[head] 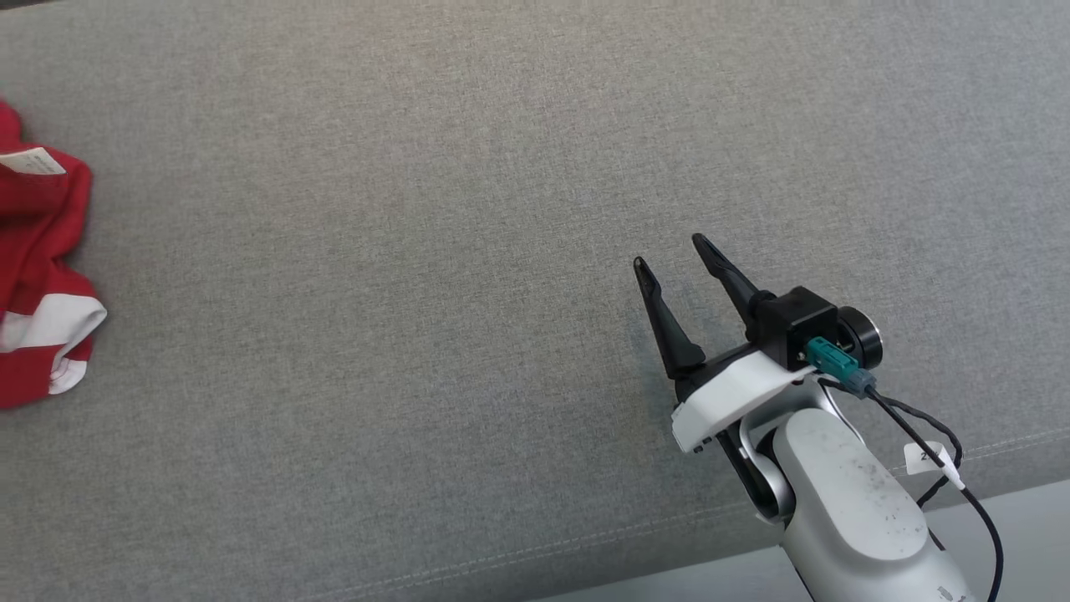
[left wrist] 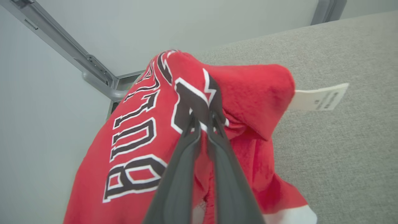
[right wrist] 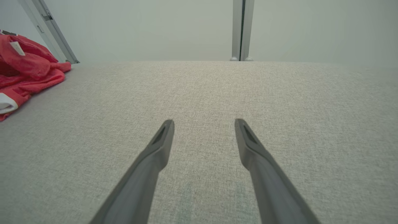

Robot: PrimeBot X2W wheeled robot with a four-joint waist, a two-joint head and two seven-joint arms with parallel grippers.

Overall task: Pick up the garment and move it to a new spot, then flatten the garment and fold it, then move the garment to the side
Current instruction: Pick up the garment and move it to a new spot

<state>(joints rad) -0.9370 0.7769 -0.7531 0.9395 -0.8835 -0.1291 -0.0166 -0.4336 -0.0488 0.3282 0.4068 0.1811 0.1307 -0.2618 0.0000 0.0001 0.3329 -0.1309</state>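
The red garment [head: 38, 251] lay bunched at the grey cushion's [head: 468, 209] left edge, the left gripper [left wrist: 204, 119] clamped on a fold of it. The right gripper [head: 669, 252], well apart, had its 2 fingers spread.

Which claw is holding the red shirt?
The left gripper: it is pinched shut on the red shirt. The right gripper stands open, well away from it.

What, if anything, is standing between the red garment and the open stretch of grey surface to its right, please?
Nothing visible does. The left gripper is shut on the garment, and the grey surface beside it shows no other object as far as the open right gripper, which is well apart from the cloth.
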